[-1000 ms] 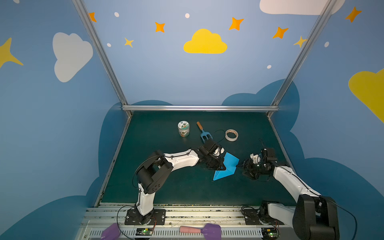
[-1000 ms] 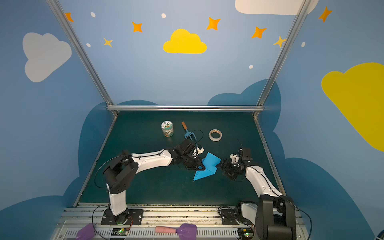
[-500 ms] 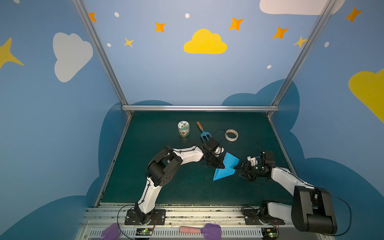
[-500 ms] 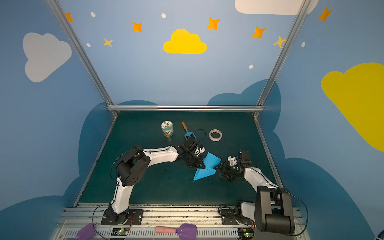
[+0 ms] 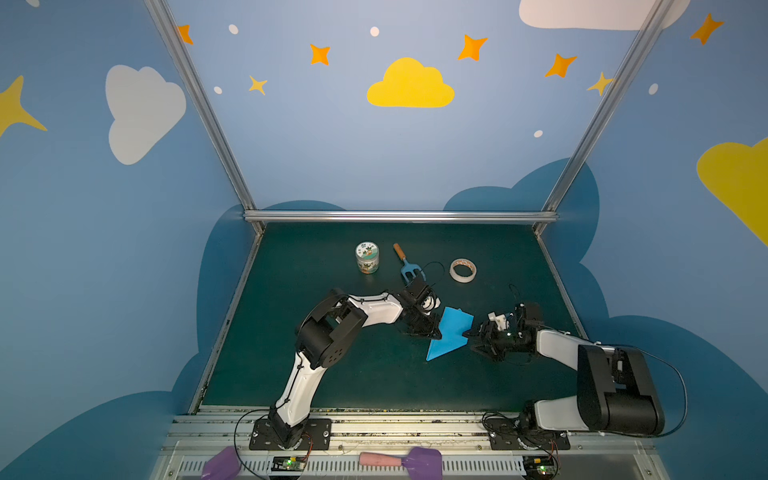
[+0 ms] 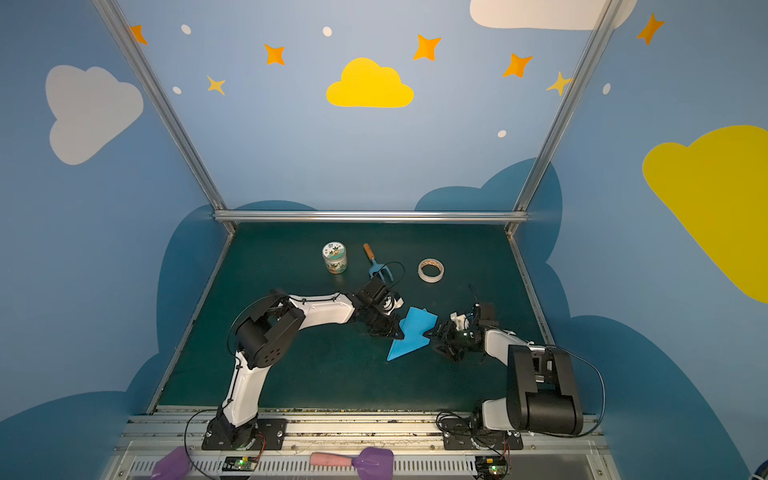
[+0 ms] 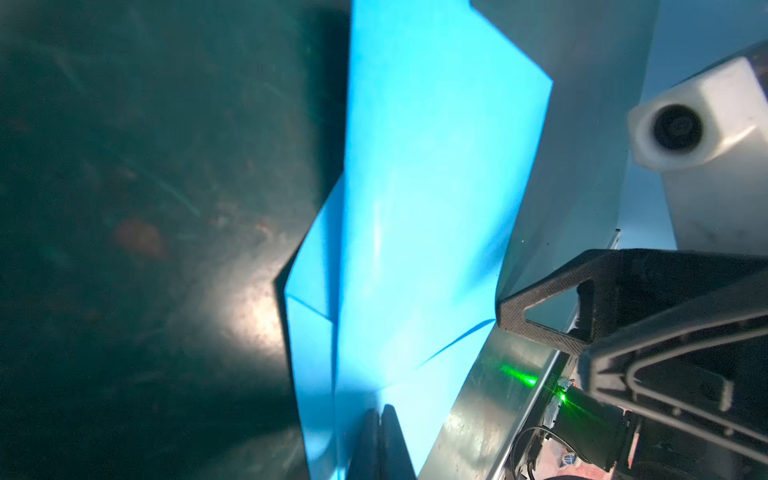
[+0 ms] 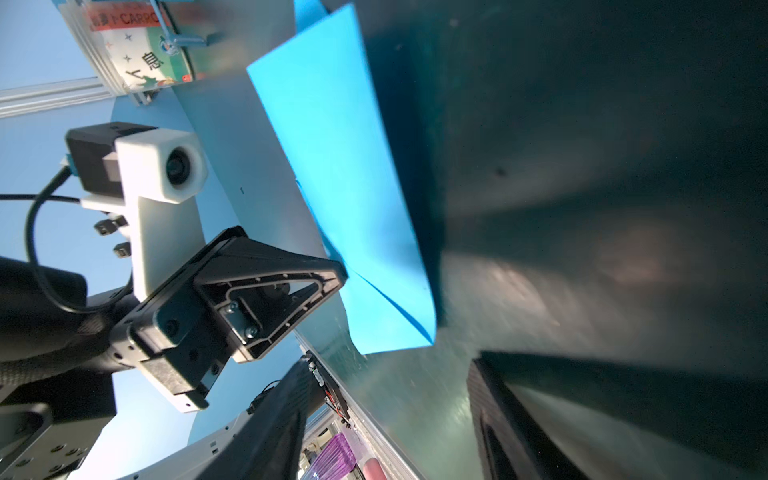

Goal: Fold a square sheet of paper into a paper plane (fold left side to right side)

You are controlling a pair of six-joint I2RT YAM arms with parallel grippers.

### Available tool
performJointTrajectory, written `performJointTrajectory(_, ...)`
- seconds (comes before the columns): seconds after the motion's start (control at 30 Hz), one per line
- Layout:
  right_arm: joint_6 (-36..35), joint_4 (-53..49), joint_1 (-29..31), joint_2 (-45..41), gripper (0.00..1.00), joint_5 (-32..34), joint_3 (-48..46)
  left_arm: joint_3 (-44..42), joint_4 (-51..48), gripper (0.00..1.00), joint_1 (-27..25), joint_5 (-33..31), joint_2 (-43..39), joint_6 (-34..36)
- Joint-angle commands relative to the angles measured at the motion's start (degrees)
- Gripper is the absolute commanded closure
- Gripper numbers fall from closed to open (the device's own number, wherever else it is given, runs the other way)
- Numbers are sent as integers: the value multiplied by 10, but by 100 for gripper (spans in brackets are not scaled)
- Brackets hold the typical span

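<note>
Though glossy, green table [image 5: 415, 386]; blue walls [image 5: 374, 166].

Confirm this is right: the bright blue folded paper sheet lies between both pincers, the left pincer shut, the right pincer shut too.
No: the right pincer is open, fingers apart in the right wrist view. The bright blue folded paper sheet does lie between both pincers, the left pincer shut.

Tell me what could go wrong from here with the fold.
The open right gripper sits at the right edge of the folded paper: closing could shove it or catch just one layer. The shut left gripper meets only its left edge, so it may pivot and crease crooked.
</note>
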Motion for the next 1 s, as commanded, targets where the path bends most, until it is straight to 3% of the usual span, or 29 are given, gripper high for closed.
performJointTrajectory(0.0, 16, 28, 16, 17, 37, 24, -9, -19, -5, 96, 5, -16, 13, 11)
performJointTrajectory(0.23, 27, 60, 25, 51, 42, 33, -4, -30, 1, 96, 11, -13, 9, 12)
performJointTrajectory(0.33, 28, 64, 25, 54, 60, 37, -3, -30, -1, 96, 13, -14, 5, 18)
performJointTrajectory(0.5, 16, 42, 25, 45, 100, 37, 11, -29, -8, 96, 20, -16, -22, 38)
performJointTrajectory(0.6, 10, 23, 32, 33, 100, 39, 17, -48, 2, 95, 23, -24, -59, 45)
performJointTrajectory(0.67, 13, 12, 43, 19, 100, 46, 17, -72, 18, 87, 23, -37, -93, 44)
performJointTrajectory(0.87, 68, 5, 104, -48, 100, 89, 0, -159, 42, 49, 5, -132, -214, 62)
performJointTrajectory(0.97, 103, -3, 139, -83, 100, 123, -4, -198, 38, 39, -20, -192, -266, 90)
